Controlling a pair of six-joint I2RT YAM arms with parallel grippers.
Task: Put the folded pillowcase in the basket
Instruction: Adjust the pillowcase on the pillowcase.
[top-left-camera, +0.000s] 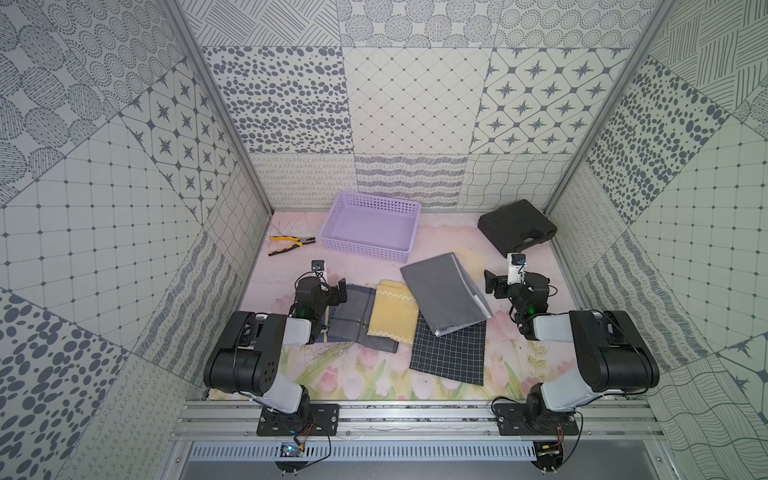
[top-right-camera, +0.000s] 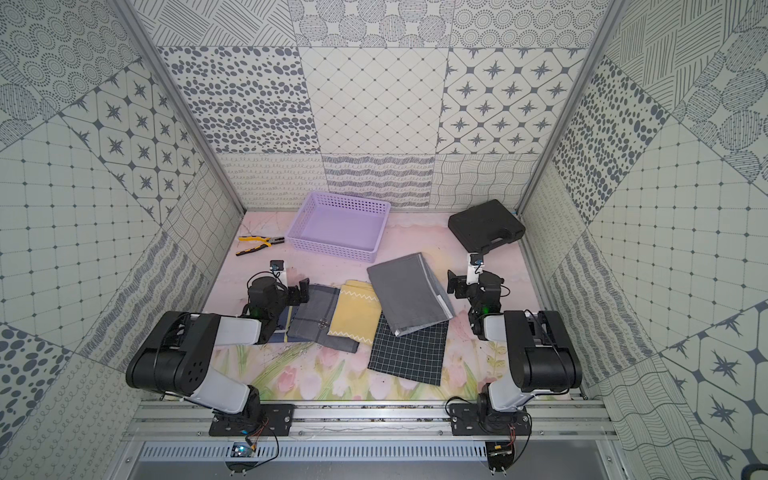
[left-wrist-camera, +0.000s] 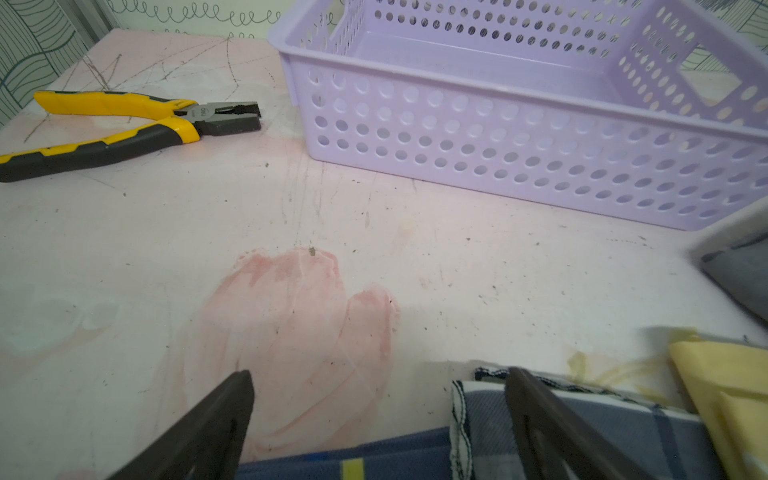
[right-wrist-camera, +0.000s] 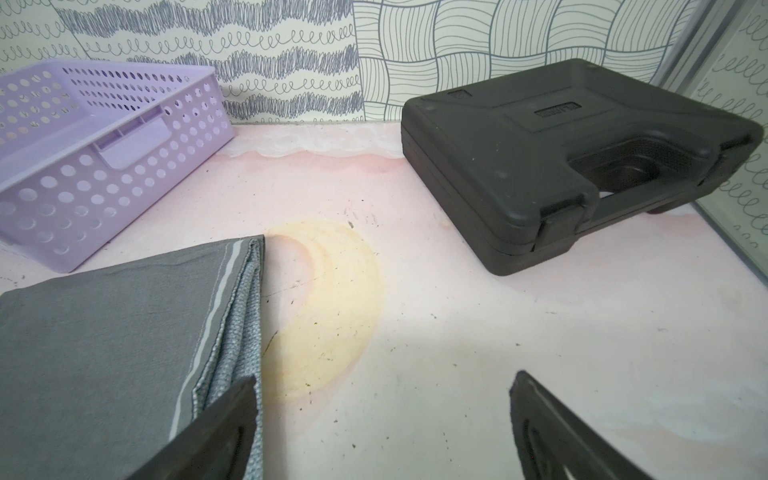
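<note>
This is a robot test cell in a lab: the left arm (top-left-camera: 249, 357) and the right arm (top-left-camera: 602, 353) are bolted on an aluminium rail (top-left-camera: 415, 415), and patterned wall panels (top-left-camera: 415, 99) enclose the flower-printed surface (top-left-camera: 361, 374).

Bare table (top-left-camera: 361, 272) forms a strip between the near wall of the lilac basket (top-left-camera: 360, 248) and the folded cloths (top-left-camera: 392, 318). The strip narrows where the far corner of the grey folded pillowcase (top-left-camera: 440, 291) comes near the basket. The pliers (top-left-camera: 291, 245) lie just beside the basket's left end, apart from it. A wider bare patch separates the pillowcase's layered edge from the black case (top-left-camera: 517, 227). The basket is open at the top, and the back wall (top-left-camera: 407, 183) stands close behind it.
</note>
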